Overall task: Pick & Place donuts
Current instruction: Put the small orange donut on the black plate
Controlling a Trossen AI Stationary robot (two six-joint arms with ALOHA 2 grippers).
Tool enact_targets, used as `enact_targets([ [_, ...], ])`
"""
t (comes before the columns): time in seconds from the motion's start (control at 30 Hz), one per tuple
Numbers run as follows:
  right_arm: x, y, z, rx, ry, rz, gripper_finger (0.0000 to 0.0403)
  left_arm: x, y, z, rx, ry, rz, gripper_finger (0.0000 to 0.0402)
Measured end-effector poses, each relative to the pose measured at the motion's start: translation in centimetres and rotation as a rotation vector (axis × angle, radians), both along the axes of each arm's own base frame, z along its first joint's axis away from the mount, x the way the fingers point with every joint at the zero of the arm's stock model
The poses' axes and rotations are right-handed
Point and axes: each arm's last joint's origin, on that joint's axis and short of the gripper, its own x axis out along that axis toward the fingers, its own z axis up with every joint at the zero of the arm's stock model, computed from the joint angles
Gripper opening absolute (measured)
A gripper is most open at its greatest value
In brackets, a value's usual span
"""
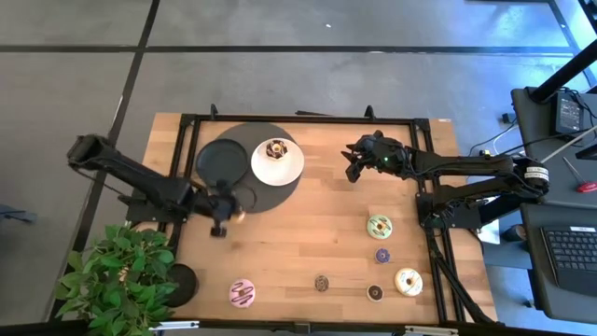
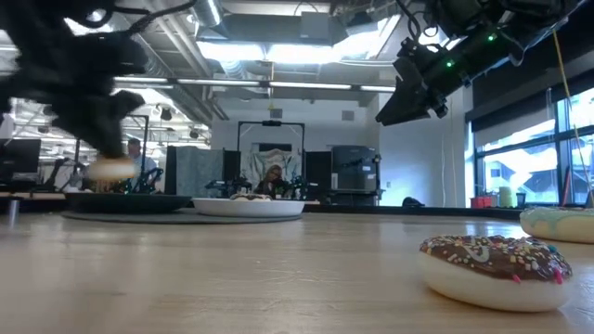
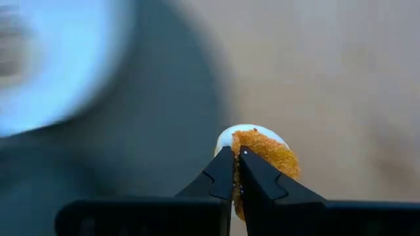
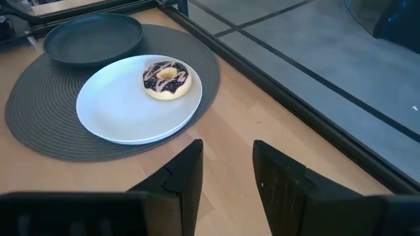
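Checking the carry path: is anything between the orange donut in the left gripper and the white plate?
Nothing visible blocks it. The left gripper holds the orange donut over the mat's edge; the white plate lies just beyond, holding one chocolate donut with bare room beside it.

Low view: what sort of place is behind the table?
Probably an open lab or workshop: bare ceiling ducts with strip lights, people seated at desks, and another dark rig frame farther back.
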Motion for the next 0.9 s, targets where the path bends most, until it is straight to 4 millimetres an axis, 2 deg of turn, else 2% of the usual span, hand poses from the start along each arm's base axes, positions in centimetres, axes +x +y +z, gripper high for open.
enact_targets([
  [0.2,0.0,0.0,0.0,-0.018,0.013,0.011,0.0136,-2.5,4.5,2.0,0.112,-0.152,0.504,0.0007],
  [0.3,-0.1,-0.2,0.0,-0.019,0.014,0.004,0.0136,-3.6,6.0,2.3,0.123,-0.174,0.677,0.0008],
  [0.5,-0.2,-0.6,0.0,-0.035,0.025,-0.005,0.0136,-4.2,8.3,2.2,0.135,-0.155,0.866,0.0009],
  [0.67,-0.2,-0.6,0.0,-0.036,0.026,-0.005,0.0136,-4.3,10.0,1.8,0.046,-0.164,0.989,0.0009],
  [0.9,-0.2,-0.6,0.0,-0.038,0.027,-0.004,0.0136,-4.3,12.3,-0.1,-0.025,-0.19,1.072,0.001],
])
